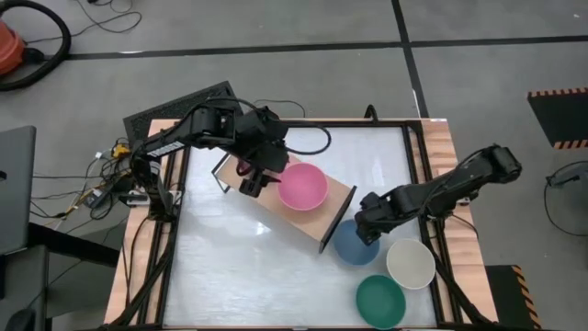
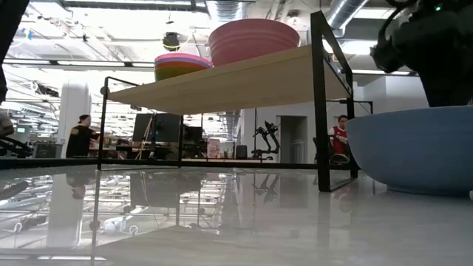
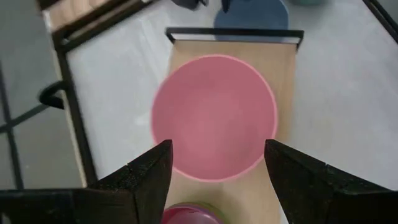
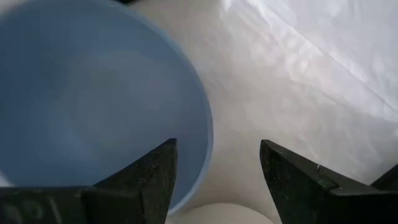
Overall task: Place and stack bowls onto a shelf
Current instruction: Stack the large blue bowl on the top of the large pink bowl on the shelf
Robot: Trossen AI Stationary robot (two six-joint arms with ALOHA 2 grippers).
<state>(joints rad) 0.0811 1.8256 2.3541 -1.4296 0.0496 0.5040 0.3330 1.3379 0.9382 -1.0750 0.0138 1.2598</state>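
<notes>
The light-wood shelf (image 1: 333,213) stands slantwise on the white tabletop. The pink bowl (image 1: 302,186) sits on the shelf's board and also shows in the left wrist view (image 3: 214,118). A stack of small bowls (image 2: 181,66) with a magenta one on top sits beside it. My left gripper (image 1: 260,182) hovers open and empty above the shelf, between that stack and the pink bowl (image 3: 217,149). My right gripper (image 1: 367,225) is open over the near rim of the grey-blue bowl (image 4: 93,93), one finger over the inside and one outside. That bowl rests on the table by the shelf's end.
A cream-white bowl (image 1: 411,263) and a dark green bowl (image 1: 380,302) rest on the table at the near right. The shelf's black end frame (image 2: 319,103) stands close to the grey-blue bowl (image 2: 414,148). People show in the room behind.
</notes>
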